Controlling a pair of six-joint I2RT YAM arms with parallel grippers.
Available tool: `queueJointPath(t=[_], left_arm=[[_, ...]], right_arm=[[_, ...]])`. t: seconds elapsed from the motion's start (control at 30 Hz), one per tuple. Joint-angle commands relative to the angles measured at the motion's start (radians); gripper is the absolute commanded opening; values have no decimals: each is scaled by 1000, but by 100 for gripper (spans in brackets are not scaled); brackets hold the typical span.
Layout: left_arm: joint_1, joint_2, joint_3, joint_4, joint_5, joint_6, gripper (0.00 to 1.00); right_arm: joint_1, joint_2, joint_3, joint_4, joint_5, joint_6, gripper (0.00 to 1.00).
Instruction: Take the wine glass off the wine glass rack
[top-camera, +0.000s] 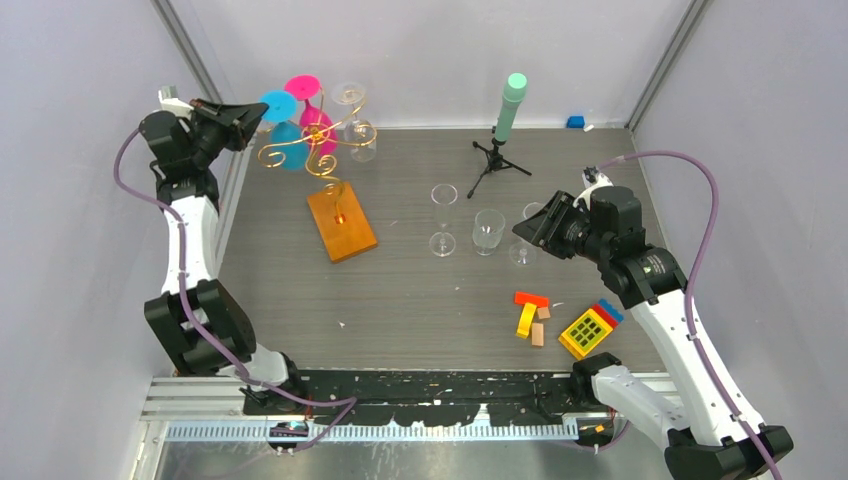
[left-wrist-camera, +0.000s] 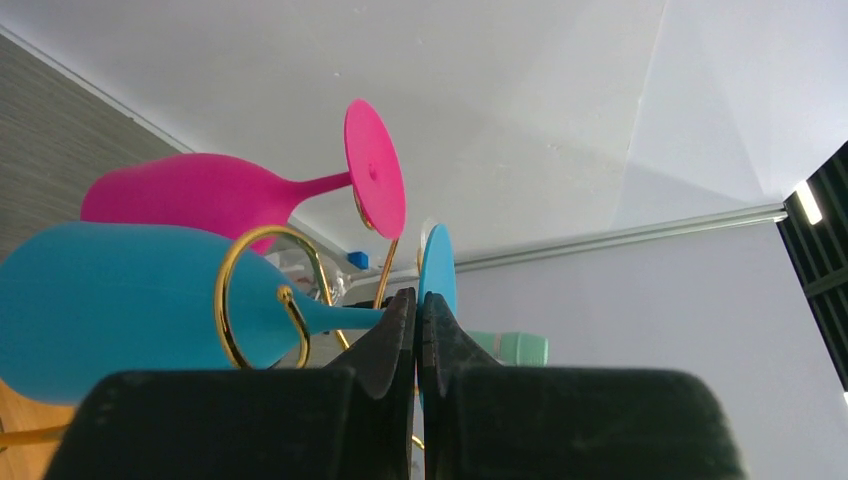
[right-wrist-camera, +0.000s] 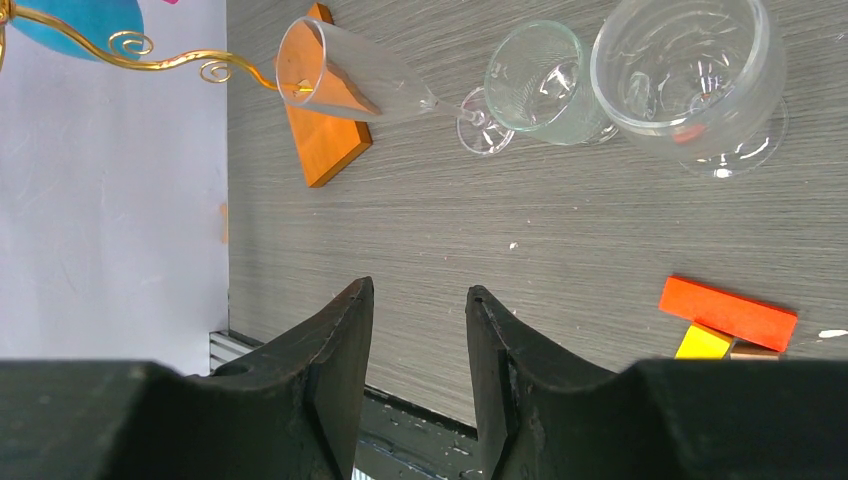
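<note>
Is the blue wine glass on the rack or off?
On: the blue wine glass hangs by its stem in the rack curl; left pincer closed at its foot.

table (top-camera: 420, 300): wine glass rack (top-camera: 323, 160) far-left on its base (top-camera: 341, 222) | 3 hung glasses (top-camera: 316, 122) on rack | left hand (top-camera: 262, 112) just left of them | 3 standing glasses (top-camera: 488, 231) centre, tripod (top-camera: 497, 150) behind, blocks (top-camera: 531, 315) in front | right hand (top-camera: 522, 228) to their right

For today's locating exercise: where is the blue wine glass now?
Top view, far left: the blue wine glass hangs on the gold rack beside the pink glass, foot pinched by the left end effector.
</note>
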Motion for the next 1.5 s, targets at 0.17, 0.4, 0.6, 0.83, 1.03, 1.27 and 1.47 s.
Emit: queueJointPath(t=[0.17,0.4,0.6,0.83,1.03,1.27,1.47], left_arm=[[40,-208,-103,-112,-71,59,0],[93,-275,-63,-279,-171,160,0],[134,-317,42,-424,-232,297,0],[136,-316,362,-680,-171,536,0],[121,-312,389,-405,156,300,0],[74,-300,296,206,278,-216,0],[-106,-300,247,276,224,-331,0]], right_arm=[[-3,-15,8,7,7,-11,45],[-3,-18,18,4,4,-11,45],[-4,-47,13,11,-7,-14,51],[-4,-118,-18,74,-29,-7,80],[-4,-124,-26,121,-52,18,82],[-3,-124,-36,168,-83,42,82],[-3,-112,-68,294,-136,106,82]])
